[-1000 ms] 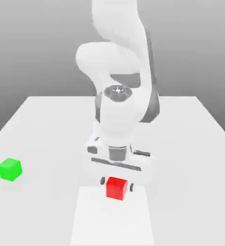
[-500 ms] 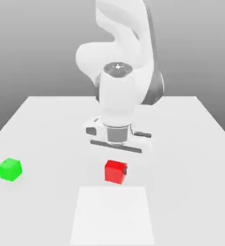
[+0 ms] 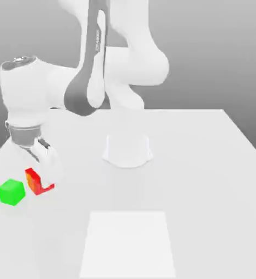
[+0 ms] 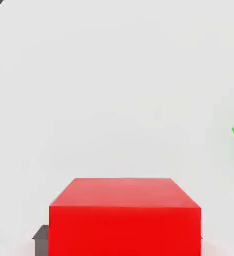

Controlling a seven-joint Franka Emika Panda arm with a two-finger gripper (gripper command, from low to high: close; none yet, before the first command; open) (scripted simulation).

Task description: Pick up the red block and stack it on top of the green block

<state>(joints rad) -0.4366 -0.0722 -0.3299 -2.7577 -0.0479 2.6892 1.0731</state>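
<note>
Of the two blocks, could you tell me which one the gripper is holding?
The red block, clamped in the gripper; the green block sits free on the table.

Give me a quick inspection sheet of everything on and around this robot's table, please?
Surface: white table, with a lighter square patch near the front.
Job's things: red block held just off the table, beside the green block, which sits on the table; not stacked.
Clutter: nothing seen.
Grippers: gripper shut on the red block.
Cables: nothing seen.
Surroundings: plain grey backdrop.
</note>
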